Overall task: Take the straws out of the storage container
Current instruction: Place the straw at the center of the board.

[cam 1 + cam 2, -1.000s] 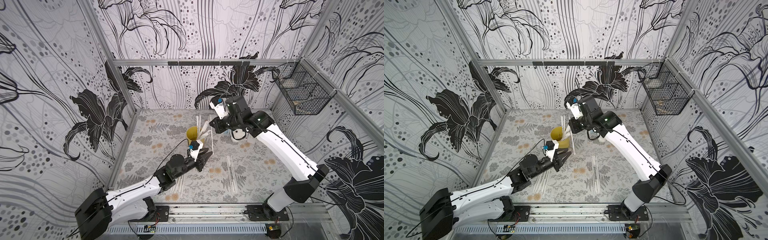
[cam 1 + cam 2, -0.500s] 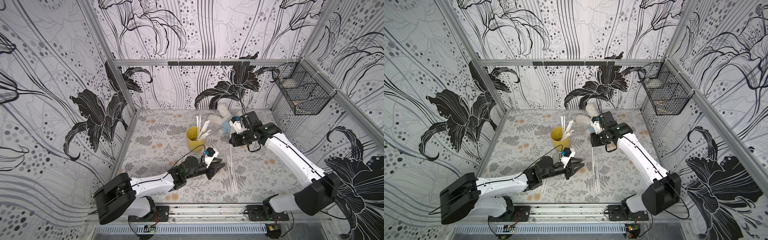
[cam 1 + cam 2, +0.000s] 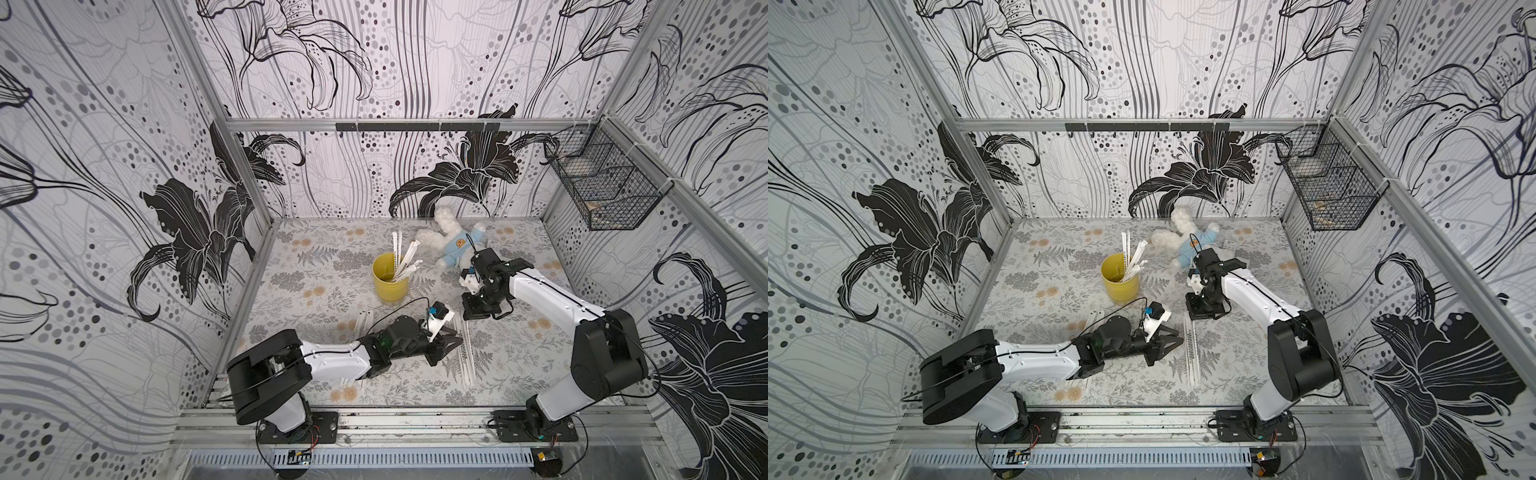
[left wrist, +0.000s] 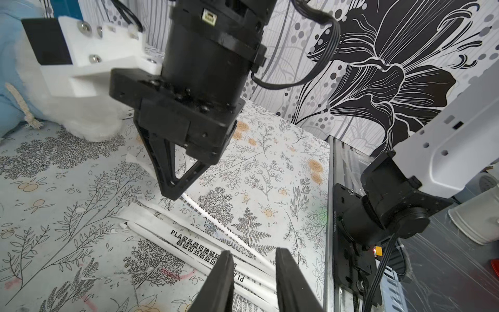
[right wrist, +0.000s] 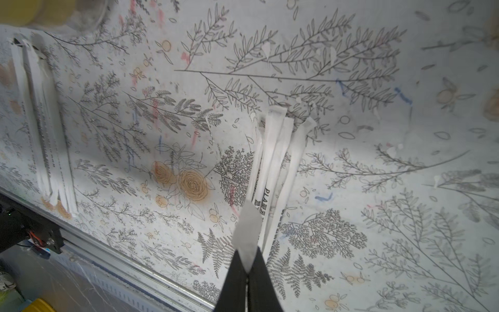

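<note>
The storage container (image 3: 390, 284) (image 3: 1121, 286) is a yellow cup standing mid-table, with several straws (image 3: 405, 259) (image 3: 1133, 259) leaning out of it. My right gripper (image 3: 471, 316) (image 5: 248, 260) points down at the table in front of the cup. It is shut on the end of one white straw (image 5: 247, 229) (image 4: 206, 217), right over a pile of straws (image 3: 467, 353) (image 5: 275, 162) lying flat. My left gripper (image 3: 455, 338) (image 4: 253, 260) hovers low over the same pile (image 4: 189, 240). Its jaws are open with nothing gripped.
A white teddy (image 3: 453, 245) in a blue shirt lies behind the right arm. A second bunch of straws (image 3: 361, 324) (image 5: 43, 129) lies at the front left. A black wire basket (image 3: 602, 191) hangs on the right wall. The metal rail (image 3: 395, 415) borders the front.
My right gripper left the cup and came forward and down to the pile with a straw. My left gripper slid right, away from the cup, to the same pile.
</note>
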### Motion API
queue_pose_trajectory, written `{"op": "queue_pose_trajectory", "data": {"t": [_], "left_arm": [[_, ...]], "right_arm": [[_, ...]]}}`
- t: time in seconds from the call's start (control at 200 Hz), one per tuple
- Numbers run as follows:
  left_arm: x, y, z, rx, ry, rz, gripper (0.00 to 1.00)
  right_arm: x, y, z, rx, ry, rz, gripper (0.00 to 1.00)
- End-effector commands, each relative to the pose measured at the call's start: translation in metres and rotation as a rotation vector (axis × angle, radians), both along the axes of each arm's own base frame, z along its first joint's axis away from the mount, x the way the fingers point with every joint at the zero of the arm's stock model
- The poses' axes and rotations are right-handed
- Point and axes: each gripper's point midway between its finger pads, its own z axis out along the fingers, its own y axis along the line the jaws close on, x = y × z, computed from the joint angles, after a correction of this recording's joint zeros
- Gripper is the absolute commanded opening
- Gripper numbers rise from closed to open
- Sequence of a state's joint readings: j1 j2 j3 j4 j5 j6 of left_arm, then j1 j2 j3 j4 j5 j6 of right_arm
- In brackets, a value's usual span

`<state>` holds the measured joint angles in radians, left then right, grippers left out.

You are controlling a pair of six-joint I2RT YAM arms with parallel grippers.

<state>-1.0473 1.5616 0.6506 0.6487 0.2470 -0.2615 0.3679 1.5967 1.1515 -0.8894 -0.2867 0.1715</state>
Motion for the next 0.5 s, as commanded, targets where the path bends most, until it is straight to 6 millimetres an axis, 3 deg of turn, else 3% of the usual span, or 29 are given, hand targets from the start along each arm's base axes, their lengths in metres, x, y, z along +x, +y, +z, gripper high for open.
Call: {"op": "queue_pose_trajectory", "data": {"t": [0.0, 0.496], "left_arm": [[0.0027, -0.0074, 0.0105, -0.028, -0.007, -0.003, 0.32], [0.0056, -0.0059, 0.0025, 0.007, 0.001, 0.012, 0.32]], "right_arm": [[-0.0011, 0.0036, -0.0050, 0.017, 0.033, 0.002, 0.08], [0.0010, -0.0025, -0.0126, -0.024, 0.054, -0.009, 0.23]]}}
